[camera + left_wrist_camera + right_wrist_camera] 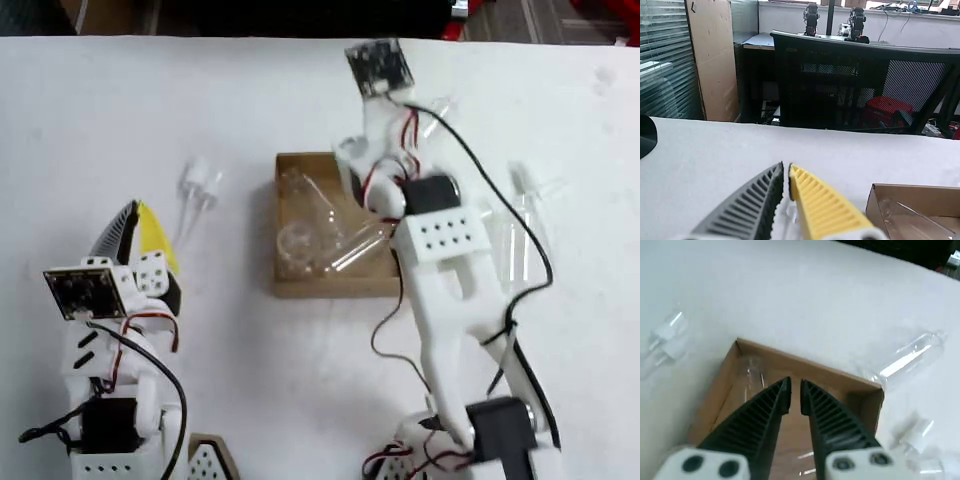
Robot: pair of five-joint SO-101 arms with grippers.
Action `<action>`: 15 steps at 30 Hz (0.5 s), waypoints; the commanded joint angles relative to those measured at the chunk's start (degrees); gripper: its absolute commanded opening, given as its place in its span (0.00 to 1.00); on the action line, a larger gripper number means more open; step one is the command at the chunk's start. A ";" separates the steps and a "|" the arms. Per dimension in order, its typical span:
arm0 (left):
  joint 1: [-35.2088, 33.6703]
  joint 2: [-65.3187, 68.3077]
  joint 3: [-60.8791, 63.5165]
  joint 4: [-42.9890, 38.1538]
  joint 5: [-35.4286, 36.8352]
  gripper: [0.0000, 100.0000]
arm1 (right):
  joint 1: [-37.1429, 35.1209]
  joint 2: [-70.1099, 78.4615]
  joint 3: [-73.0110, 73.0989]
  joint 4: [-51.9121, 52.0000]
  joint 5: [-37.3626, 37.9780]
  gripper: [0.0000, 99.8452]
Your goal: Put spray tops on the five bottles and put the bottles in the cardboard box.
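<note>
— Bottles [300, 205]: location?
— Several clear ones lie in the cardboard box [285, 288] at mid-table. The count cannot be told, because the right arm covers part of the box. Two more bottles lie on the white table [300, 380] near the box, with a spray top [912, 432] beside one of them.
— Grippers?
— Right gripper [795, 386]: over the box, fingers nearly together, holding nothing. Left gripper [785, 170], grey and yellow: likewise narrow and empty, well apart from the box. Two spray tops [200, 185] lie between it and the box.
— Surroundings?
— Black mesh chair [865, 75] and cardboard panel [712, 55] behind the table.
</note>
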 commanded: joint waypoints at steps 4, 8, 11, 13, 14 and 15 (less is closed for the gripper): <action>-0.48 -0.40 0.00 -1.93 0.97 0.02 | 0.31 -8.75 6.24 8.75 0.88 0.08; -0.57 -0.40 0.00 -1.93 0.97 0.02 | -1.63 -6.73 5.98 14.64 -0.26 0.13; -0.66 -0.40 -0.09 -1.93 0.97 0.02 | -4.09 -4.53 5.98 18.77 -0.79 0.13; -0.66 -0.40 -0.09 -1.93 0.97 0.02 | -4.79 -3.21 5.98 19.91 -0.79 0.13; -0.66 -0.40 -0.09 -1.93 0.97 0.02 | -4.97 -2.68 5.98 20.00 -0.79 0.13; -0.66 -0.40 -0.09 -1.93 0.97 0.02 | -5.05 -2.24 6.07 20.09 -0.79 0.13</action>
